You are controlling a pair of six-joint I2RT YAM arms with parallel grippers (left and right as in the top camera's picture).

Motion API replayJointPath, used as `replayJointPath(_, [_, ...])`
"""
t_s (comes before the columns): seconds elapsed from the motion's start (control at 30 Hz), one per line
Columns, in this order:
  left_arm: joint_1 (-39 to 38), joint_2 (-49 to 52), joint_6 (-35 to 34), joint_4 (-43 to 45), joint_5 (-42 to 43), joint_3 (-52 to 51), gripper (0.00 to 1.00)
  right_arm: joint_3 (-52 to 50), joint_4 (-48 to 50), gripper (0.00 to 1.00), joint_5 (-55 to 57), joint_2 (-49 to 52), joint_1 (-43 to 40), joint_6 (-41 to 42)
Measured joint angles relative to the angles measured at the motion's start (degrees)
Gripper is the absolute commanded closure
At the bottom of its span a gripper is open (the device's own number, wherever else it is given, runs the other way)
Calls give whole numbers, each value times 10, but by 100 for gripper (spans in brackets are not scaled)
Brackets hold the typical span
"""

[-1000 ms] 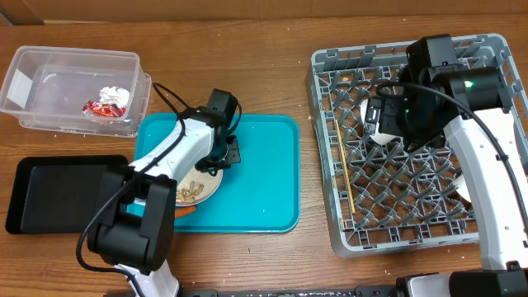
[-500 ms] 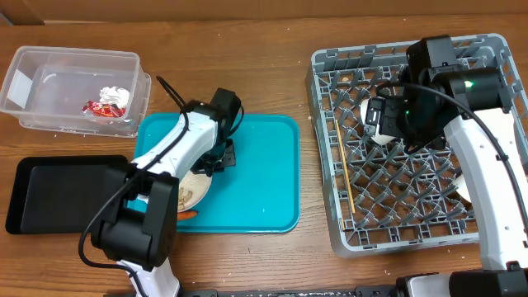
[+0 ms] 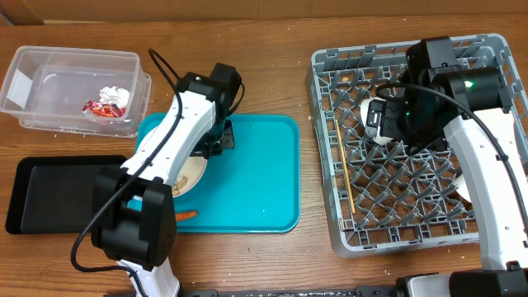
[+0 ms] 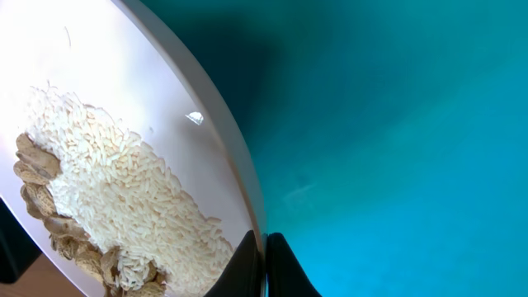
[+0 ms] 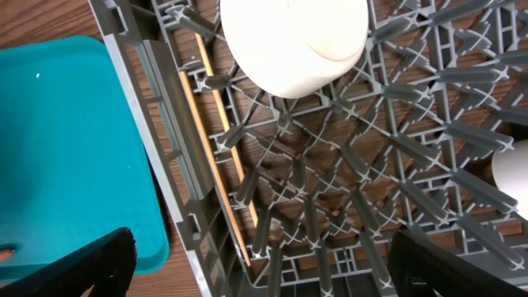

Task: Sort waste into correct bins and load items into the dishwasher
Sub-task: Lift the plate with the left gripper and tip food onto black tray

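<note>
My left gripper (image 3: 216,142) is shut on the rim of a white plate (image 3: 190,176) over the teal tray (image 3: 256,177), and the plate looks tilted. In the left wrist view the jaws (image 4: 264,264) pinch the plate (image 4: 124,91), which carries white rice and beige food scraps (image 4: 49,214). A small orange carrot (image 3: 188,214) lies on the tray's front edge. My right gripper (image 3: 402,115) is open and empty above the grey dish rack (image 3: 330,124), near a small white cup (image 3: 382,134). In the right wrist view the fingers (image 5: 264,272) are spread below the cup (image 5: 293,37). Chopsticks (image 3: 345,169) lie along the rack's left side.
The clear tub (image 3: 49,66) at the back left holds the red wrapper (image 3: 103,108) and the white tissue (image 3: 114,93). The black tray (image 3: 58,194) sits in front of it. Another white dish (image 5: 511,169) stands in the rack at the right.
My left gripper has moved toward the back of the teal tray with the plate rim in it, lifting and tilting the plate. The carrot now shows apart from the plate. The right arm has hardly moved.
</note>
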Motion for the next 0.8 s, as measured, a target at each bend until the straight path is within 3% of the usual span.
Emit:
replayJointPath(0.33, [25,0,0,-56,-4,34,96,0,-3,0,14,0,0,0])
replayJointPath(0.8, [189,-59,79,-62,31,35,96,0,-5,0,18,0,0,0])
